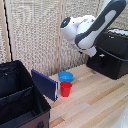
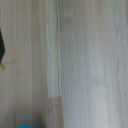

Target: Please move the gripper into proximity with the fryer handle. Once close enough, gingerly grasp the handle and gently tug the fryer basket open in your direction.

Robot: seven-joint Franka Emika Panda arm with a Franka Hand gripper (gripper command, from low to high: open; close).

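Note:
The black boxy air fryer stands at the exterior view's right on the wooden table. Its basket (image 1: 111, 66) is the lower drawer section and looks pushed in. The fryer handle (image 1: 102, 61) is a small black upright bar on the front face. My bulky white arm comes in from the upper right. Its hand (image 1: 89, 50) hangs just above and beside the fryer's front corner, close to the handle but apart from it. The fingers are too blurred to make out there. The wrist view shows mostly wooden tabletop, with no fingers in it.
A blue bowl (image 1: 65, 76) and a red cup (image 1: 65, 88) stand mid-table, with a dark blue flat board (image 1: 44, 84) leaning beside them. A large black fabric case (image 1: 19, 97) fills the exterior view's left. A blue sliver (image 2: 25, 126) and a dark edge (image 2: 1, 47) show in the wrist view.

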